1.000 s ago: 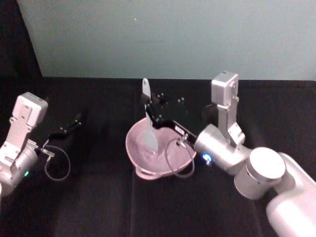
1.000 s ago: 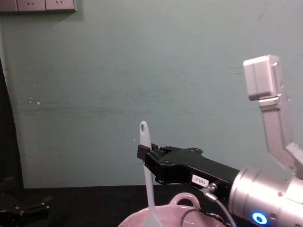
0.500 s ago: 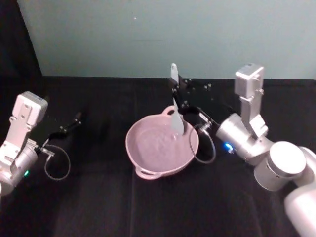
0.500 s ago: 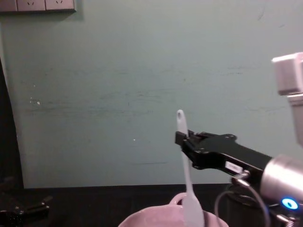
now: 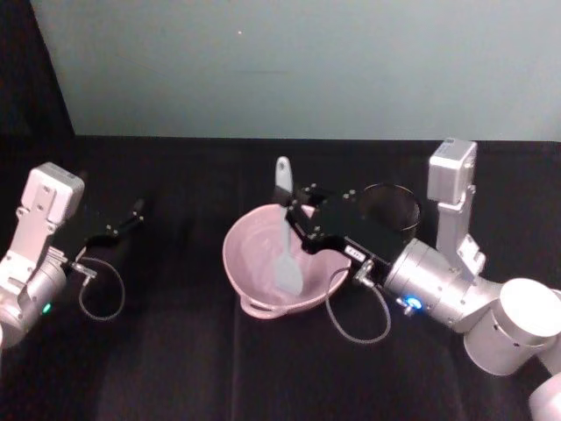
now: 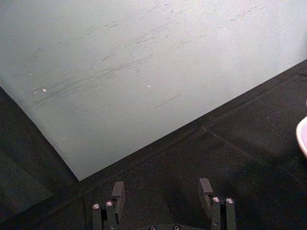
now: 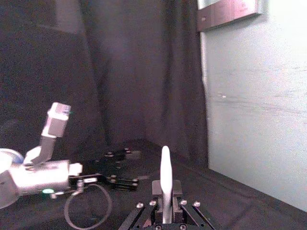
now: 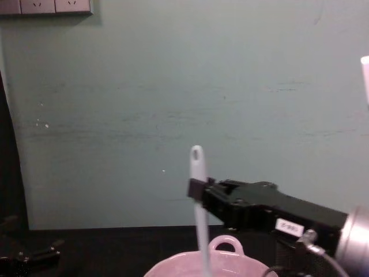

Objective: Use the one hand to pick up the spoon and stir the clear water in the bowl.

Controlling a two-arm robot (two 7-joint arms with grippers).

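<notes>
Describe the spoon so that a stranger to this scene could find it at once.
On the black table stands a pink bowl; the right gripper reaches over it. The spoon is the slim white stick clamped upright in that gripper, head down in the bowl; its neighbours are black or pink.

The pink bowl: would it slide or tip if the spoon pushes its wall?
Likely slide, not tip: the bowl is wide and low. The matte black tabletop may hold it somewhat. The right claw holds the spoon high, so pushes seem gentle.
</notes>
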